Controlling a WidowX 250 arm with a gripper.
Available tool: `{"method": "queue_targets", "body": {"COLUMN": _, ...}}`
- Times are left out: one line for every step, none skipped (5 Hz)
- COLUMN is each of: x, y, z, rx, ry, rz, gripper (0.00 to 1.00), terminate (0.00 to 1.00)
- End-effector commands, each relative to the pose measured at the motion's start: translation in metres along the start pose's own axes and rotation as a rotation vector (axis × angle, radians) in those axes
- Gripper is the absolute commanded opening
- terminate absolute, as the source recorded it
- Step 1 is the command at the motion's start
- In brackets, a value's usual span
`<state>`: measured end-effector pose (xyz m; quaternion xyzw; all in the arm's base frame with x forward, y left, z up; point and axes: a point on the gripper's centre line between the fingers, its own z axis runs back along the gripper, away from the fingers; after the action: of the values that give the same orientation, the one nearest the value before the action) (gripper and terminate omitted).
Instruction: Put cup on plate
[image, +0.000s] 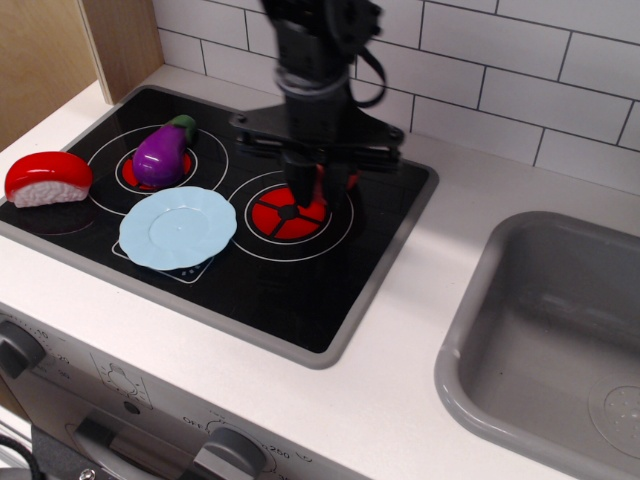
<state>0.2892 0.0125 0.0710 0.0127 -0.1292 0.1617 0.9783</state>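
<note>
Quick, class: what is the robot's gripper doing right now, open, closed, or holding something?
Gripper: closed on the red cup, carried above the stove burner, not yet over the blue plate.

plate (178, 228): smooth plastic | stove top (300, 290): glossy black | tiles (520, 70): glossy

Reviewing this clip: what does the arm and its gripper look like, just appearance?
The arm is matte black with a grey ring band near the wrist and a black cable looping along its right side. The gripper has a wide black crossbar carrying two narrow black fingers. No markings are legible.
</note>
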Motion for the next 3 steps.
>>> {"method": "queue_targets", "body": {"x": -0.013, "y": 0.046, "z": 0.040, "rx": -0.068, "ry": 0.002, "rz": -0.023, "gripper": 0.00, "terminate": 0.00}}
{"method": "queue_targets", "body": {"x": -0.024, "y": 0.071, "z": 0.046, "rx": -0.073, "ry": 0.046, "rz": -0.005, "gripper": 0.00, "terminate": 0.00}}
{"method": "queue_targets", "body": {"x": -0.037, "y": 0.094, "z": 0.044, "rx": -0.078, "ry": 0.053, "rz": -0.030, "gripper": 0.00, "terminate": 0.00}}
